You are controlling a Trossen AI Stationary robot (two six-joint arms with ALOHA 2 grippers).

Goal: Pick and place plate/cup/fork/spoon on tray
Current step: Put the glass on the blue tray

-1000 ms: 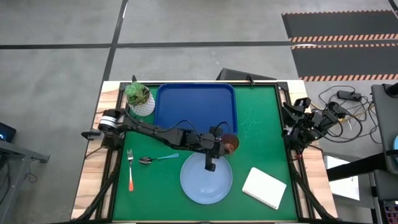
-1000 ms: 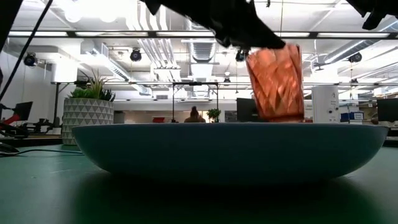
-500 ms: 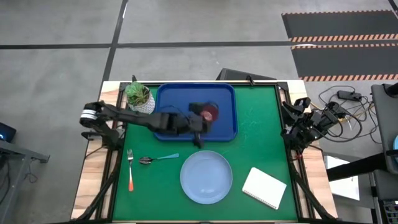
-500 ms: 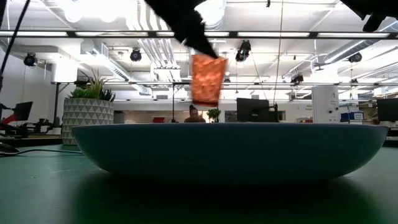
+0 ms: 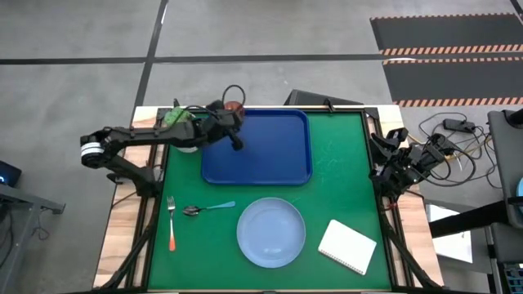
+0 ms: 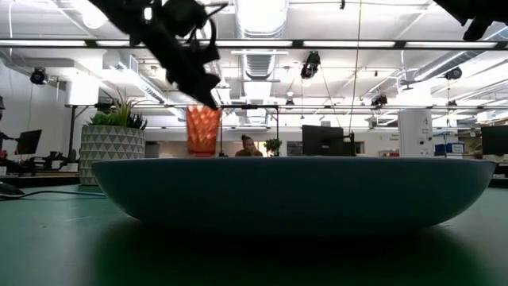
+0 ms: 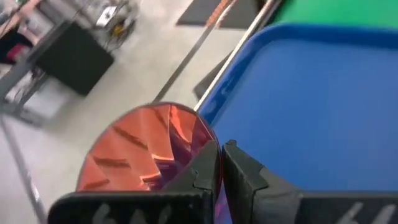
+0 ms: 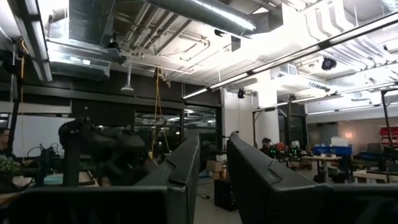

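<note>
The dark red cup [image 5: 234, 106] is held by my left gripper [image 5: 233, 116] above the far left corner of the dark blue tray [image 5: 261, 151]. In the low view the cup [image 6: 202, 131] hangs under the gripper [image 6: 205, 94]. The pale blue plate [image 5: 271, 233] lies flat on the green mat near the front. The spoon [image 5: 208, 208] and the orange-handled fork [image 5: 172, 227] lie on the mat left of the plate. My right gripper [image 5: 382, 155] waits at the table's right edge, slightly open and empty. My left gripper holds the cup by its rim [image 7: 214, 163], one finger [image 7: 202, 171] inside the cup and the other [image 7: 245, 177] outside, the wall pinched between them. The fingers come from above, slanting. The cup hangs below them, roughly upright; the plate hides its base in the low view.
A white pot with a green plant [image 5: 178, 124] stands just left of the tray, partly under my left arm. A white notepad [image 5: 347, 247] lies at the front right of the green mat [image 5: 343, 188].
My left gripper has carried the cup from beside the plate's far edge toward the table's far left, across the tray to its far left corner. The cup has stayed in the hold and roughly upright. The right arm has kept still.
</note>
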